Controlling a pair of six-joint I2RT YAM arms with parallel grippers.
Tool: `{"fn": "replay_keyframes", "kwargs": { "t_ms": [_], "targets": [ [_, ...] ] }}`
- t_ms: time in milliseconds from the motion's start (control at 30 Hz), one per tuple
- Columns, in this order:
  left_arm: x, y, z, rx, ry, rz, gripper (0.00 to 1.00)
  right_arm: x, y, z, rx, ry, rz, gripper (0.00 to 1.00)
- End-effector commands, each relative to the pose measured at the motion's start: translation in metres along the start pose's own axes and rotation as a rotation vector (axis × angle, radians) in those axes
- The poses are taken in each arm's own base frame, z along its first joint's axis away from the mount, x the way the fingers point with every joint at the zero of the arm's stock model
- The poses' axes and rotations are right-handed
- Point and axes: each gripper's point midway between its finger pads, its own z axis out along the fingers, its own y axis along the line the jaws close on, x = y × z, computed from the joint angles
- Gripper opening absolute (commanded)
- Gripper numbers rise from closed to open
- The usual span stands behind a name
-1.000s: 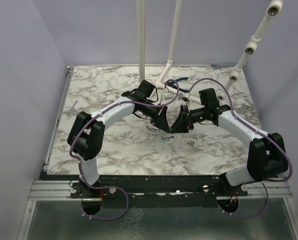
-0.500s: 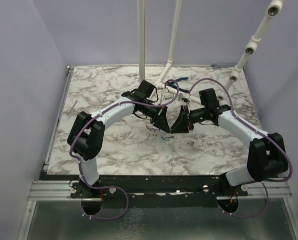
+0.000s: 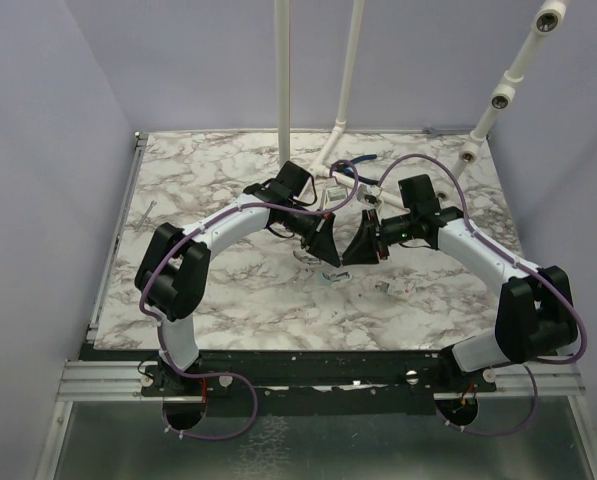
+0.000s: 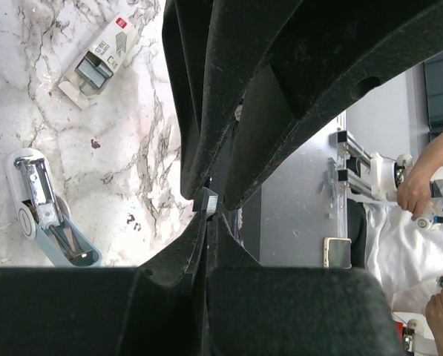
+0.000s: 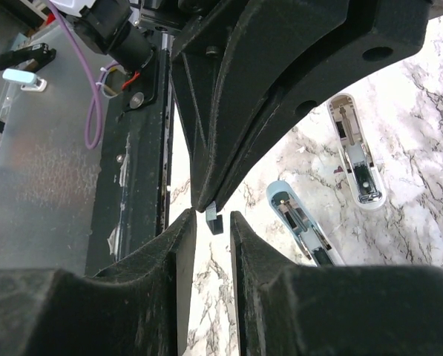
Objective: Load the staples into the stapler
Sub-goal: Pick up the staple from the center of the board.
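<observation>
On the white, grey-veined marble table [image 3: 208,180], walled by plain lavender panels [image 3: 48,150] with white pipes [image 3: 283,80] rising at the far edge, the two arms meet near the middle. The stapler [image 4: 43,215] lies swung open flat on the marble just beside the arms' meeting point, silvery channel up, its pale blue-green base angled away from the white top. A small white printed box [image 4: 99,55] with its tray pulled partly out lies near it, apart. The left claw [image 4: 208,222] is pressed together, pinching a short strip of staples [image 5: 214,219] at its tips above the table. The right claw [image 5: 212,216] faces it tip to tip, its fingers narrowly spread on either side of that strip; I cannot tell that they touch it. Each claw's black bulk blocks much of the other's view.
</observation>
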Motion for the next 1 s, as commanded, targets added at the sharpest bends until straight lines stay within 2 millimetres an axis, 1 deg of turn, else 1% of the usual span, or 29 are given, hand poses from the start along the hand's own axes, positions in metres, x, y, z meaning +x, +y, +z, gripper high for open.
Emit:
{"fn": "replay_keyframes", "kwargs": {
  "t_ms": [0,133,433,667,967],
  "targets": [
    [0.0021,-0.0055,0.0007,0.041,-0.001,0.001,0.0,-0.0019,0.006,0.0003,-0.021,-0.002,-0.021,0.28],
    [0.0025,-0.0066,0.0005,0.045,0.0,0.001,0.0,-0.0015,0.0042,0.0004,-0.018,0.001,-0.025,0.24],
    [0.0033,-0.0094,0.0003,0.059,0.0,0.0,0.0,0.0046,0.0022,0.0015,-0.021,0.013,-0.03,0.24],
    [0.0035,-0.0087,0.0006,0.06,0.0,-0.003,0.0,0.0048,0.0031,0.0021,-0.036,0.009,-0.029,0.24],
    [0.0041,-0.0086,0.0008,0.063,0.001,-0.002,0.0,0.0037,0.0057,0.0028,-0.056,0.0,-0.016,0.15]
  ]
}}
